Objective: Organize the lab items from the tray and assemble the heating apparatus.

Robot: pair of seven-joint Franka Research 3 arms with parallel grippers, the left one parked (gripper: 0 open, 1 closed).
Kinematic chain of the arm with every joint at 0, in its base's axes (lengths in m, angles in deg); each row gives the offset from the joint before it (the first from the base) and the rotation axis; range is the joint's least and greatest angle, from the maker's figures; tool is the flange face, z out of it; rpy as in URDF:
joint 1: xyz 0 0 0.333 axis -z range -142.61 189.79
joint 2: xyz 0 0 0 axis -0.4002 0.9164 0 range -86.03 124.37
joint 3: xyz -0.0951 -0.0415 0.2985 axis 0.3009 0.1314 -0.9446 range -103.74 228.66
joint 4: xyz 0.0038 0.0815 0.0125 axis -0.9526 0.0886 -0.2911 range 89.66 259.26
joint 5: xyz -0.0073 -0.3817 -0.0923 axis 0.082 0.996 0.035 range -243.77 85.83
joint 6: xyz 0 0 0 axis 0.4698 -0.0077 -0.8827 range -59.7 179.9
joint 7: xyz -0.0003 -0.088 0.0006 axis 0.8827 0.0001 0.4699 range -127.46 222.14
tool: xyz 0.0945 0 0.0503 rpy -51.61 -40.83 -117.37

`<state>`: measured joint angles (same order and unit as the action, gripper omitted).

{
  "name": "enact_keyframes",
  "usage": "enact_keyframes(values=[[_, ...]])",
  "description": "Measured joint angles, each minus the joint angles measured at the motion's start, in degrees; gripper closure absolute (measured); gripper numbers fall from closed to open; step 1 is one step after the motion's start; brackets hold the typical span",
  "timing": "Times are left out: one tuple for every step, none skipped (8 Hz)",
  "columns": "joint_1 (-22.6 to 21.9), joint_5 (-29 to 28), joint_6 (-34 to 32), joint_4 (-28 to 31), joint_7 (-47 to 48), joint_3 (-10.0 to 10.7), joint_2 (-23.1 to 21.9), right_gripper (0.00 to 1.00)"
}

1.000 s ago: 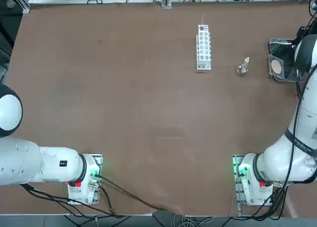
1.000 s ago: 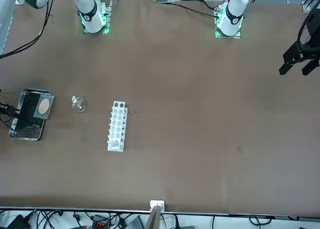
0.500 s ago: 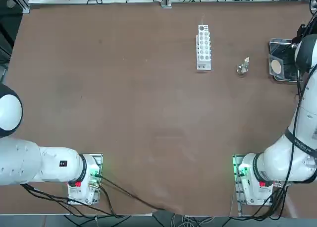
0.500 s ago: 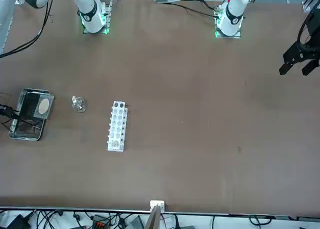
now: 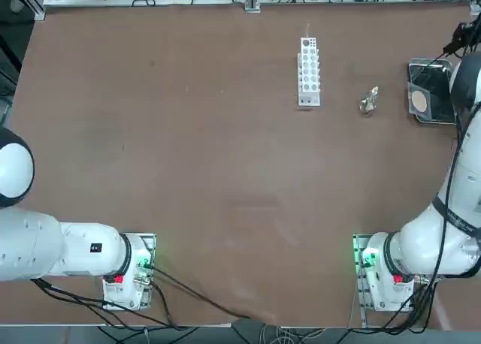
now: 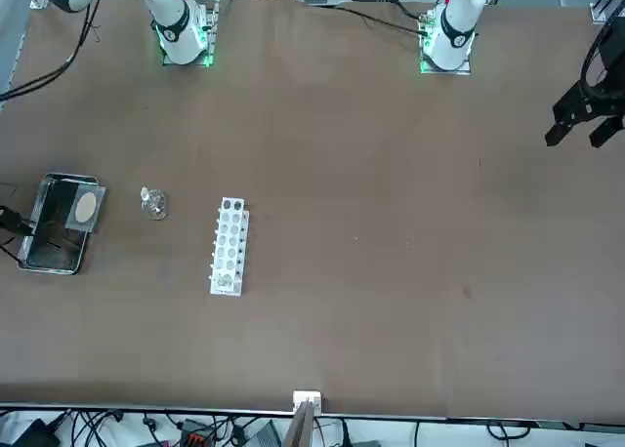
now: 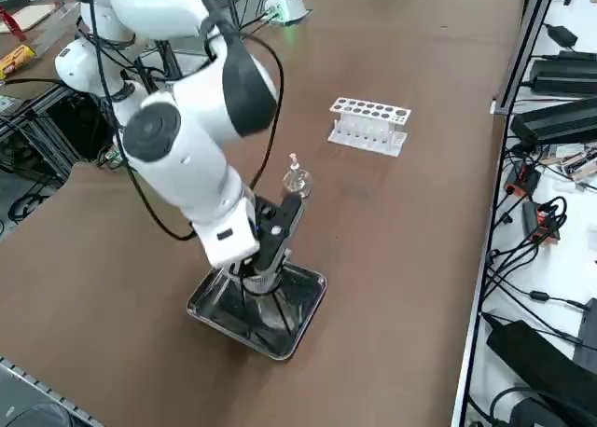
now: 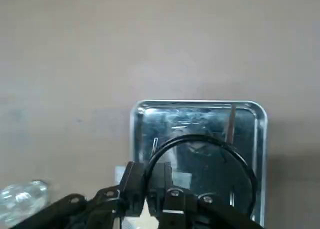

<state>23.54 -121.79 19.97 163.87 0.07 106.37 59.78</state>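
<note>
Lifting could go badly: dark wire stand (image 8: 190, 137) is pinched by one side of its ring, in narrow right jaws, over shiny tray (image 8: 200, 103). Stand may be tipped or twisted if grip slips. Legs could be caught on rim, and tray dragged. Mesh square (image 6: 86, 207), poking over tray edge, might be knocked off. Glass burner (image 6: 153, 204), out on table (image 6: 342, 320), could be bumped by swinging legs.

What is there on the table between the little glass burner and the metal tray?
Nothing: between the glass burner and the metal tray there is only bare brown tabletop, as the front view shows.
</note>
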Motion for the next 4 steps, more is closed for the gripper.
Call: enact_keyframes(values=[[-0.2,0.0,-3.5,-2.0,0.8,0.6,-0.7,0.93],[-1.3,0.0,-6.1,-3.5,2.7,1.1,-1.7,0.93],[-4.1,0.0,-7.6,-4.1,6.3,1.9,-3.2,0.93],[-8.7,0.4,-9.3,-4.2,11.2,4.1,-4.6,0.93]])
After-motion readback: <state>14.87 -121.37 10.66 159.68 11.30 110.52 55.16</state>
